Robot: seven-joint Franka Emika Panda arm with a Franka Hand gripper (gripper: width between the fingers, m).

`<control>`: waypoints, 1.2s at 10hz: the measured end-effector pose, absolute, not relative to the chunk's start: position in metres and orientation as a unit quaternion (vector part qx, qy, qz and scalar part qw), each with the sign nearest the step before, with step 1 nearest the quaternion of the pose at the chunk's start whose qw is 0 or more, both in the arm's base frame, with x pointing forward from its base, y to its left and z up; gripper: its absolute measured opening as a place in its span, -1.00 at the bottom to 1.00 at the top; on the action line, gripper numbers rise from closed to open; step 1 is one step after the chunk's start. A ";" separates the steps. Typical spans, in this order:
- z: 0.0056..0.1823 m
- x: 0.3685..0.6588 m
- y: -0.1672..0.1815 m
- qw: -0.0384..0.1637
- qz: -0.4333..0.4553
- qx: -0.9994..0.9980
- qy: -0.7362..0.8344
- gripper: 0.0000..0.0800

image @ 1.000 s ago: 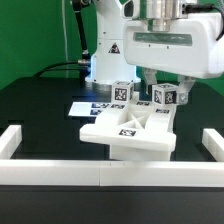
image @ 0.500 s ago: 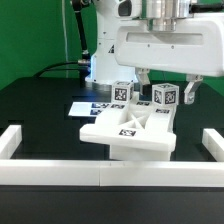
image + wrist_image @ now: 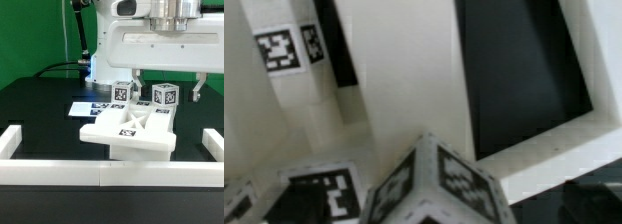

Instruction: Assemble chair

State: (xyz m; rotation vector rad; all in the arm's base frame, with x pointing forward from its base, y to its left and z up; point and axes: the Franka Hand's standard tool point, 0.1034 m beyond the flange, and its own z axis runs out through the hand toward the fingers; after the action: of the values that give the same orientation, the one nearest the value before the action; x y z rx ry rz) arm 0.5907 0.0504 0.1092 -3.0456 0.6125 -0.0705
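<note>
**A:** Ok so starting closest to the camera: there's a low white rail [image 3: 100,178] running across the front of the black table [image 3: 40,110], with short ends turning up at both sides. Right behind it sits the chair [image 3: 128,130], or what there is of it. It's a flat white slab with an X-shaped raised bit in the middle and a black-and-white square tag on top.

**B:** And the two little cubes?

**A:** Yep, two tagged posts stick up from the back of the slab, one [image 3: 122,92] more to the exterior view's left, one [image 3: 164,96] to its right. Both upright as far as I can tell. No readable writing on any tag, just the square patterns.

**B:** Is the gripper [image 3: 168,92] grabbing anything?

**A:** Nope, fingers spread wide, one [image 3: 137,86] between the posts and the other [image 3: 199,92] out past the right post, nothing pinched. The wrist view is just tagged white parts up close, blurry.

**B:** Anything further back?

**A:** The marker board [image 3: 92,107] lies flat behind the chair on the left, then the arm's base [image 3: 105,55], a cable, and a green wall.
</note>
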 end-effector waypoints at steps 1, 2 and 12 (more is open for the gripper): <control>0.109 0.591 0.050 0.016 -0.023 -0.988 0.154 0.62; 0.109 0.591 0.049 0.015 -0.024 -0.992 0.119 0.62; 0.109 0.591 0.043 0.005 -0.026 -0.998 -0.061 -0.04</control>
State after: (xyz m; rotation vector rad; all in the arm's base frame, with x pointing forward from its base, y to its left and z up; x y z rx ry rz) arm 0.5912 0.0430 0.1092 -3.1251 -0.1924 -0.0804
